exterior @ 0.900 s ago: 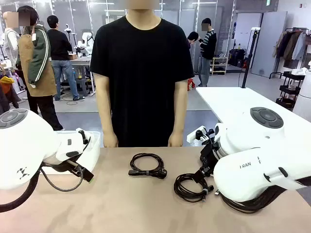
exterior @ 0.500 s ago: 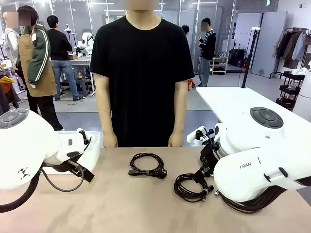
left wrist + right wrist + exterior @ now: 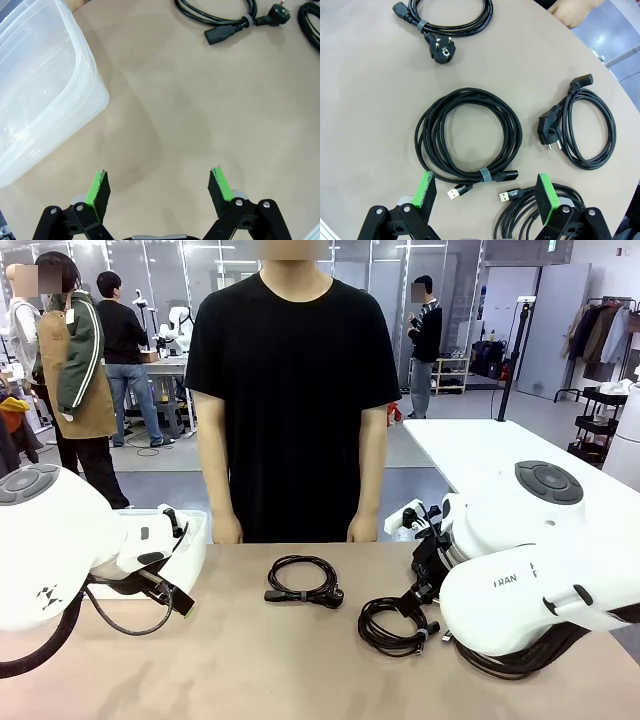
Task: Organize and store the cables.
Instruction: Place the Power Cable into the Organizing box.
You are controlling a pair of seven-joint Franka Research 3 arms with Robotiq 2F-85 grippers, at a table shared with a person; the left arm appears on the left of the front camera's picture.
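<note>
On the tan table [image 3: 250,670], between robot and person, items as follows.

1. Left gripper [image 3: 160,187]: jaws spread wide, nothing between the green pads [image 3: 97,186]. It hangs over bare tabletop.
2. Clear plastic bin [image 3: 92,75]: at the table's left end, near the left gripper (translucent, one rounded corner turned toward it).
3. Right gripper [image 3: 482,192]: jaws equally wide, holding nothing, poised above the cables.
4. USB cable coil [image 3: 516,135]: black, bound with a grey tie, both plug ends loose. It lies flat just ahead of the right gripper's fingertips, untouched.
5. Round-plug power cord [image 3: 441,50]: coiled and tied, near the table's middle, well apart from the bin. The front view places it in front of the person.
6. Angled-plug power cord [image 3: 548,131]: a looser oval coil near the table's curved edge, beside the USB cable coil but not touching it.
7. Fourth coil [image 3: 520,220]: black, one USB end showing, partly hidden under the right gripper.
8. Person: black T-shirt, standing at the far side, both hands [image 3: 227,530] at the table's edge.
</note>
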